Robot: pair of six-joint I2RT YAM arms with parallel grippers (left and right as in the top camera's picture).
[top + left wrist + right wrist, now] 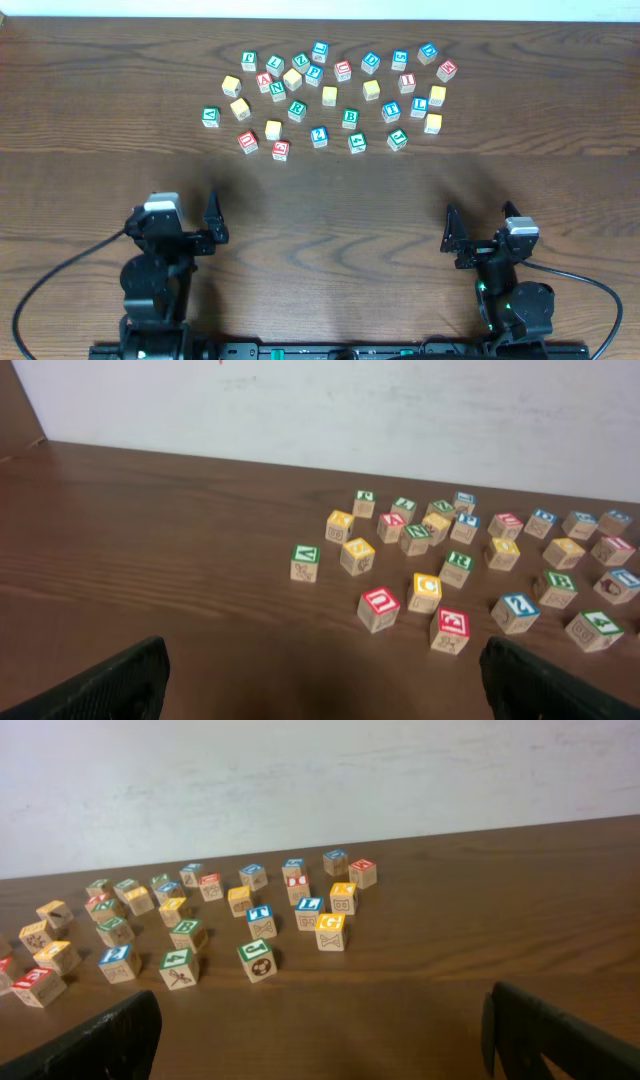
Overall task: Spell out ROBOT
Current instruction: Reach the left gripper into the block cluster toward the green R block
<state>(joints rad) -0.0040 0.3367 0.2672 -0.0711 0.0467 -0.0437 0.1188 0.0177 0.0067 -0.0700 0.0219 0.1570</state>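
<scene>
- We see the left gripper point(320, 695) wide open and holding nothing; its dark fingers point(110, 685) sit in the bottom corners of the left wrist view.
- The right gripper point(320, 1040) is the same: jaws spread, nothing between them.
- Both arms look folded low at the bottom of the overhead frame, left and right, and aimed towards the top.
- A broad stretch of bare table point(100, 120) separates them from the work.
- The letter blocks point(330, 95) lie scattered in a loose cluster at the upper middle of the overhead frame, none lined up.
- We judge nothing is spelled yet: all five letters remain to be picked and placed. Most faces are too small to read.
</scene>
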